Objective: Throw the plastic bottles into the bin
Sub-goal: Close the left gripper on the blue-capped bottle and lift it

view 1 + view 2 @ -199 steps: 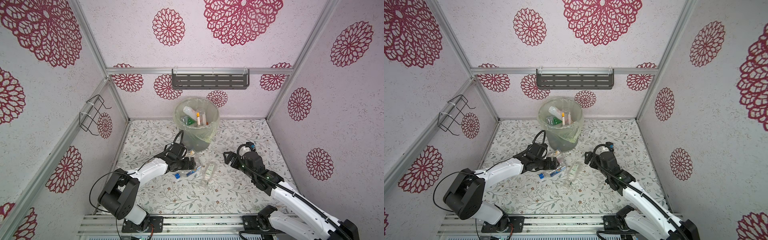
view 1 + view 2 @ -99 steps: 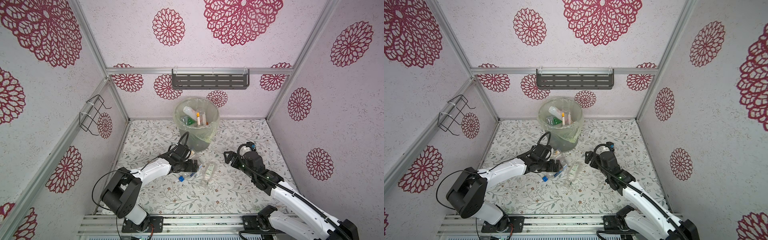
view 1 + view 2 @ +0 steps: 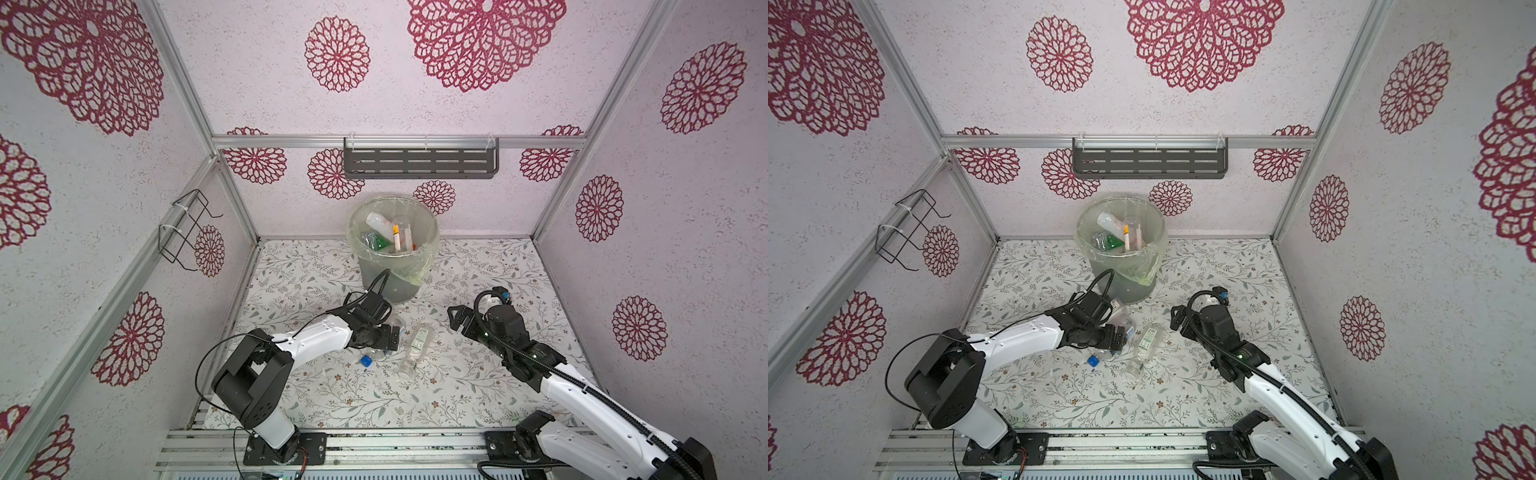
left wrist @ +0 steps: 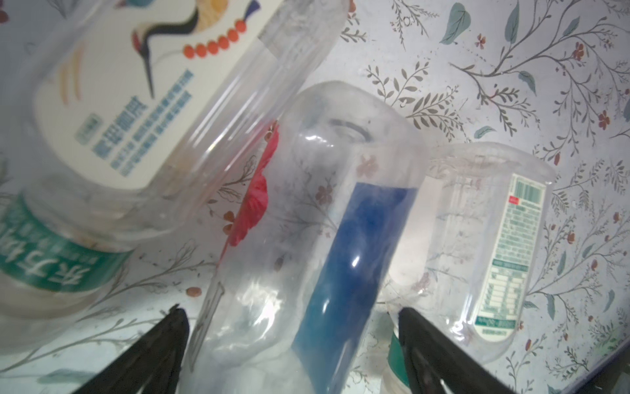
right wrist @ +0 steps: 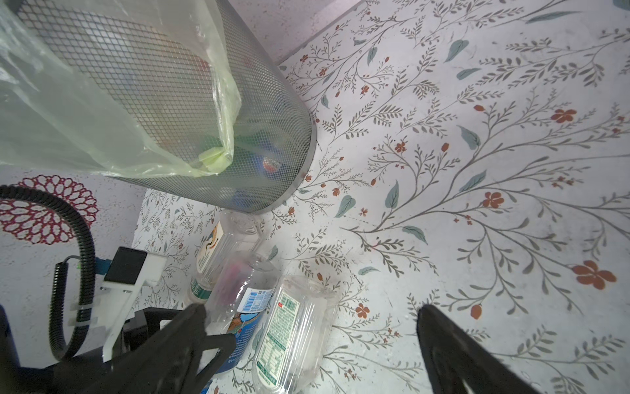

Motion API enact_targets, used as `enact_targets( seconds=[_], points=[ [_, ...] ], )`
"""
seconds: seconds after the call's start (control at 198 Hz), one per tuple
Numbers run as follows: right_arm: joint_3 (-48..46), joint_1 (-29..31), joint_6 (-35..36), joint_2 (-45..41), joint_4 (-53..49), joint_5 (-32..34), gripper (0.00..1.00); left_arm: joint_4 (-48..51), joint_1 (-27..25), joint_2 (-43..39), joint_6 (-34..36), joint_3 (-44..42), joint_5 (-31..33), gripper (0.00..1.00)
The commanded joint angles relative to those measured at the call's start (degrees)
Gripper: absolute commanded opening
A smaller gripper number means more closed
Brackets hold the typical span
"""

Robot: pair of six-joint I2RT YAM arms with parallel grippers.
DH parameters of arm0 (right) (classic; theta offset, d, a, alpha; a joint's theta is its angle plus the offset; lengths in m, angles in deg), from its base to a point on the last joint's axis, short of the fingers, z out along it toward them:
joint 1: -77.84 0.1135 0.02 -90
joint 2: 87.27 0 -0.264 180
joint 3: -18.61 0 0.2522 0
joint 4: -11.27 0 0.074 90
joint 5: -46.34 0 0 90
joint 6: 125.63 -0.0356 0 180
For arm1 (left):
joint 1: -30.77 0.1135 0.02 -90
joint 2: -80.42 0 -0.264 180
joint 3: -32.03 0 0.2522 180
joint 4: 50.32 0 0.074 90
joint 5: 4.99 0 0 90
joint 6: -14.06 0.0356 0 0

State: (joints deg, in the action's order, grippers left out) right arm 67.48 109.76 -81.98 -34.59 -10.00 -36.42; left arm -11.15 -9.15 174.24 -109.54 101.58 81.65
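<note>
Slightly farther toward 5 o'clock than a second ago, the left gripper (image 3: 395,335) has come over the loose bottles, and the blue cap (image 3: 365,360) at its 7 o'clock has shifted slightly toward 5 o'clock; the right arm has kept its place. The left wrist view shows the left jaws spread wide, one dark finger (image 4: 160,344) on each side of the blue-labelled bottle (image 4: 341,256), which lies flat on the floral floor (image 3: 478,374). They are not squeezing it, and whether either finger touches it I cannot tell. Against that bottle on one side lies the white-labelled bottle (image 4: 119,102), printed with a bird. On the other side is the clear bottle (image 3: 417,343) with green print, also on its side. In both top views this cluster sits at 6 o'clock of the bin (image 3: 386,282), near its base, and the white-labelled bottle's far end lies just beside the bin's foot. The bin stands upright at 12 o'clock of the floor, by the back wall. Its yellowish bag (image 3: 411,270) is folded over the rim, and several thrown bottles (image 3: 376,220) are piled inside. The right gripper (image 3: 456,319) hangs at 3 o'clock of the clear bottle, apart from it, jaws wide and holding nothing.
</note>
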Motion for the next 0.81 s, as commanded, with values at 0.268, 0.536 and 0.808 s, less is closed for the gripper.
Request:
enact_targets(
  seconds=[0.268,0.536,0.808],
  points=[
    [-0.3,-0.46,-1.01,-1.55,1.93,-0.33,0.99,2.73,-1.96,3.05,2.15,3.77,4.91,0.92],
    [-0.57,-0.71,-1.24,-1.54,2.41,-0.79,0.99,3.07,-2.79,4.77,1.97,4.93,5.97,0.9],
    [-0.75,-0.98,-1.32,-1.36,2.84,-1.07,0.99,2.81,-3.31,5.31,1.76,4.87,6.32,0.8]
  ],
)
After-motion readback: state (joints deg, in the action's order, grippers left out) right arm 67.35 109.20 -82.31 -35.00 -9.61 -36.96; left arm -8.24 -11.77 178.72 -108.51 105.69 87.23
